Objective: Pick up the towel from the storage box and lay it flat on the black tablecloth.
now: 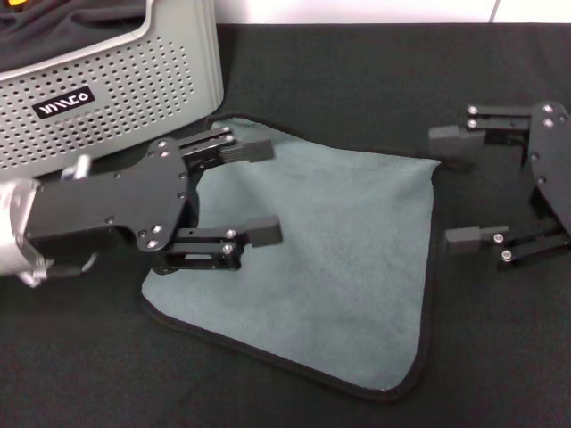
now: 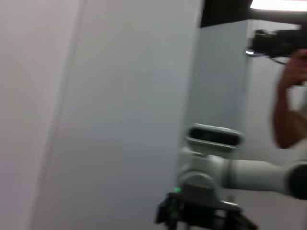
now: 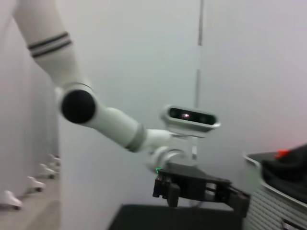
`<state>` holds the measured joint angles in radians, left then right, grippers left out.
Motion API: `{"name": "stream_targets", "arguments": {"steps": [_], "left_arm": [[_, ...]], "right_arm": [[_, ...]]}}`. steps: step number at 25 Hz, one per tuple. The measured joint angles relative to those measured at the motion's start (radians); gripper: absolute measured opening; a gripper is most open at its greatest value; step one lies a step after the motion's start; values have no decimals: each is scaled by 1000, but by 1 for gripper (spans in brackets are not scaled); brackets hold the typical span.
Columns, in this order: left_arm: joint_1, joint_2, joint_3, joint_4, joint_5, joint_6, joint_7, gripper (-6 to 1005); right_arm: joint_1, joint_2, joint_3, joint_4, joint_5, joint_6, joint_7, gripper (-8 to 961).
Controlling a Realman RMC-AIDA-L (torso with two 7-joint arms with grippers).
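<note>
Two robot grippers hover with their jaws spread wide over a towel that is already out of its box. The largest thing in the head view is the black tablecloth (image 1: 357, 71), which covers the whole work surface. At its far left corner stands the storage box (image 1: 116, 80), a grey perforated basket with a dark rumpled cloth (image 1: 62, 22) inside. The towel (image 1: 339, 259) lies grey-green side up on the tablecloth, just in front of the box, spread nearly flat, its black border showing all round.

The left gripper (image 1: 254, 192) is above the towel's left edge, fingers apart and holding nothing. The right gripper (image 1: 464, 187) is just beyond the towel's right edge, also parted and empty.

The laying-out step looks essentially finished. A slight curl at the towel's far right corner may still want smoothing; otherwise the next move is probably for both arms to draw back without catching the fabric.
</note>
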<state>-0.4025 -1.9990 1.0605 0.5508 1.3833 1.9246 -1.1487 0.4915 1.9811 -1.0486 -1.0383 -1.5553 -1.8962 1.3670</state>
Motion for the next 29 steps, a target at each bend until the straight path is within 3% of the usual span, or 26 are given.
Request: {"name": "stream_targets", "arguments": {"steps": [4, 10, 29], "left_arm": [[-44, 8, 1, 84, 31, 42, -67, 861], [-56, 9, -7, 149, 34, 40, -82, 861], [-119, 19, -62, 153, 73, -5, -79, 861]], "right_arm": [[52, -7, 28, -7, 3, -68, 48, 874], [88, -11, 63, 1, -2, -78, 61, 874], [128, 26, 48, 0, -58, 50, 54, 874]]}}
